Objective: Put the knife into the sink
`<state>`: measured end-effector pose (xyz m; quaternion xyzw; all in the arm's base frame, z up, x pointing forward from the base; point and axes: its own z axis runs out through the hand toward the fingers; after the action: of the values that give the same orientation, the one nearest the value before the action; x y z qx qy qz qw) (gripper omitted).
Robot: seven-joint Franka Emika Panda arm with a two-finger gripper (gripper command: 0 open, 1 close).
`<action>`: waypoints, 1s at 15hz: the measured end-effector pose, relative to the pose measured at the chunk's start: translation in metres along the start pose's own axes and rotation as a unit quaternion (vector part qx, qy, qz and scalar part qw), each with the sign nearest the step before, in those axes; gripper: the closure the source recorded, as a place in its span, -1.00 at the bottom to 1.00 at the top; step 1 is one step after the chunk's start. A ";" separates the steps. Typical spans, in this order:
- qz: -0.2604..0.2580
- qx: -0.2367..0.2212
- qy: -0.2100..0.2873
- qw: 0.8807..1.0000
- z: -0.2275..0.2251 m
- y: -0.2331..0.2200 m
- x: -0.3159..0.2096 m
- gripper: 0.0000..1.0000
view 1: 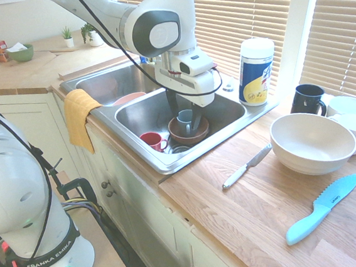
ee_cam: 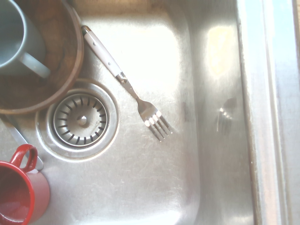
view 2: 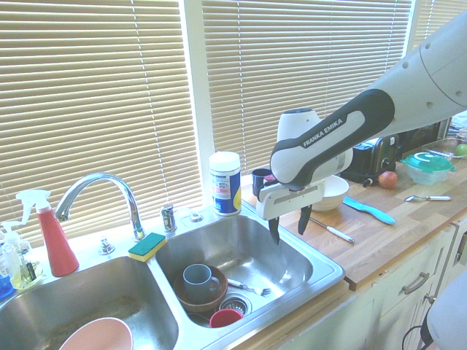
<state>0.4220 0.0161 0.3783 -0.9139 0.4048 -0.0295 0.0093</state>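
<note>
White-handled, the knife (view 1: 247, 166) is seen lying on the wooden counter (view 1: 203, 197), outside the sink (view 1: 162, 167)! Above the basin the gripper (view 2: 289, 232) is held wide, nothing gripped; grasping, carrying and release are all left to be done.

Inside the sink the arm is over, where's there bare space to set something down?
Bare steel lies between the fork and the sink's wall toward the knife and counter. Another patch lies between the red mug and that wall. It's crowded around the drain: brown bowl, red mug and fork.
</note>
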 end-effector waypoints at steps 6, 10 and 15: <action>-0.018 0.001 0.024 1.000 -0.016 0.019 0.024 -1.00; -0.068 -0.005 0.018 0.997 -0.020 0.052 0.050 -1.00; -0.055 -0.017 0.016 0.998 -0.020 0.097 0.080 -1.00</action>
<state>0.4031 -0.1086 0.3977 -0.9342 0.3546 -0.0380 -0.0142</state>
